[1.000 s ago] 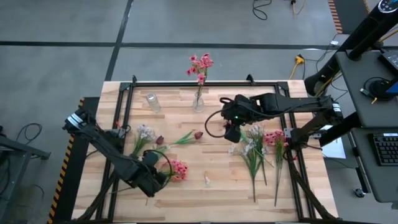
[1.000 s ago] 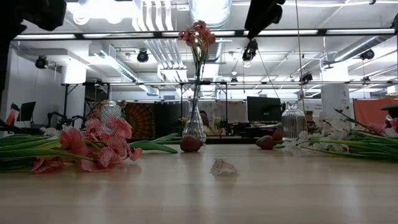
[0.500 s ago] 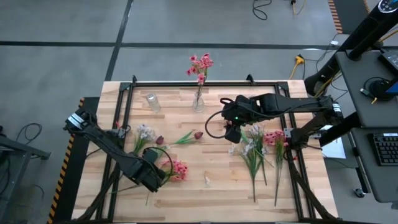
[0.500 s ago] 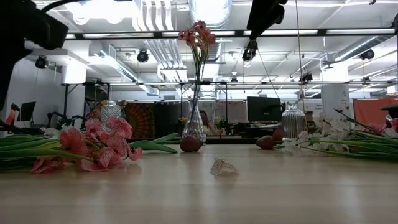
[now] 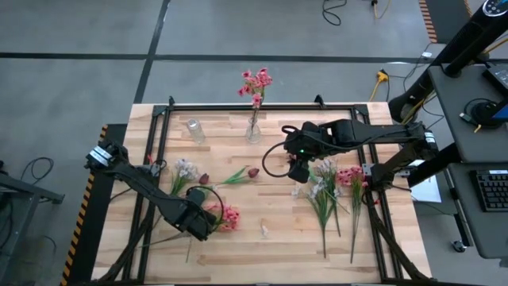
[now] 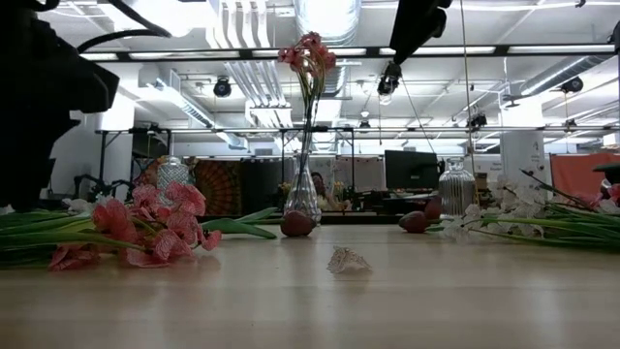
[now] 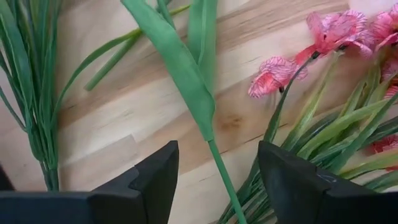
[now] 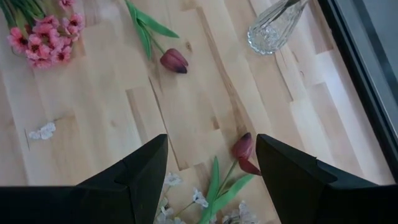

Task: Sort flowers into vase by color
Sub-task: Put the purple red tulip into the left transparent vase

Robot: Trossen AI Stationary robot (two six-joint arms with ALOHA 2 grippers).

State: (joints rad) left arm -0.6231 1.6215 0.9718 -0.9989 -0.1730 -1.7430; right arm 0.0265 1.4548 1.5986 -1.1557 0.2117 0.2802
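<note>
what the views do not show

in the low view the left arm (image 6: 44, 92) is only a dark shape cut by the picture's edge, and its gripper is only partly visible there. the right arm (image 6: 412, 29) is cut off at the top. in the left wrist view the pink blooms (image 7: 339, 31) run out of the picture, and the stem (image 7: 224, 180) passes out between the fingers (image 7: 149, 180). in the right wrist view the vase (image 8: 277, 28) is cut at its upper part, and the white sprays (image 8: 186, 208) are partly hidden by the fingers (image 8: 143, 180).

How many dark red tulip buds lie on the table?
3: one tulip bud beside the left white spray, one at mid-table, one below the right gripper, seen from its wrist. Others may be hidden.
</note>
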